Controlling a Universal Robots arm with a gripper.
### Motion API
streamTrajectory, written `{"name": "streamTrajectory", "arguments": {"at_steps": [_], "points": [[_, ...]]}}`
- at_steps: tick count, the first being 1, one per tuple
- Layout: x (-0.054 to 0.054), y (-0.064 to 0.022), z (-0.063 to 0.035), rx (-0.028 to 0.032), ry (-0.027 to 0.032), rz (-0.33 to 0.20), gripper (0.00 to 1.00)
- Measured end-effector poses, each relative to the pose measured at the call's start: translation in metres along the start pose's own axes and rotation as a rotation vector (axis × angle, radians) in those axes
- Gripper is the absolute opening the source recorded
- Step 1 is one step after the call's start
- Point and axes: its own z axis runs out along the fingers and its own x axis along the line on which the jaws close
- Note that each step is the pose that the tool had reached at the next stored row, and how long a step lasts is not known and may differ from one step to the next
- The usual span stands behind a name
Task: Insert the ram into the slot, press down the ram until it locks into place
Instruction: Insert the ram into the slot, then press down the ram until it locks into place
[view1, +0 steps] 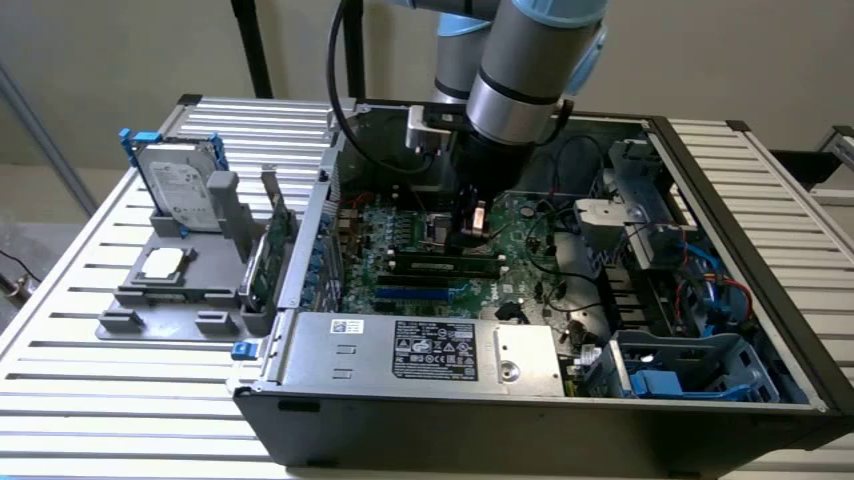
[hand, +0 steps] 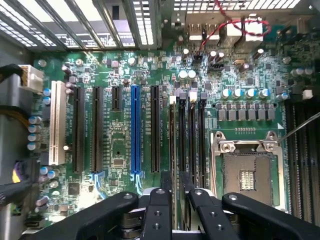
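Deep inside the open dark-grey computer case (view1: 747, 250) now, laid on its side on the slatted metal counter (view1: 80, 300) so the big green motherboard (hand: 120, 150) faces up for a straight vertical approach. Black two-fingered hand (view1: 470, 235) hanging on the silver-and-blue arm, right over the memory bank.

And there, the ram (view1: 434, 265): long thin green circuit-board stick, on edge in the long narrow black plastic slot (view1: 387, 268), running across the board just in front of the hand. Hand near the stick's middle, not its end toward the exterior view's right. A fair guess at why: pressure there drives both ends down toward their clips.

From the wrist, hand (hand: 176, 175) set narrow, part open over the ram's top edge, black fingers (hand: 160, 200) straddling the line of the parallel black sockets. Camera looking straight along the slot's length, which keeps stick and socket lined up.

Seated or merely resting? Hard to call from here; stick sits low and level, though locked clips cannot be confirmed.

Bright-blue expansion socket (hand: 135, 130) well off to one side, untouched. Metal-framed processor socket (hand: 247, 175) on the other side, clear of the hand. Silver power-supply box (view1: 427, 350) along the near wall. Outside the case, hard drive (view1: 180, 185) parked upright in a grey fixture.
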Motion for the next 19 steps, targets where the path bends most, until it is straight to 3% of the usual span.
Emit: {"name": "streamTrajectory", "arguments": {"at_steps": [5, 19], "points": [[0.0000, 0.0002, -0.0008, 0.0000, -0.0002, 0.000, 0.11], [0.0000, 0.0002, -0.0009, 0.0000, -0.0001, 0.000, 0.11]]}}
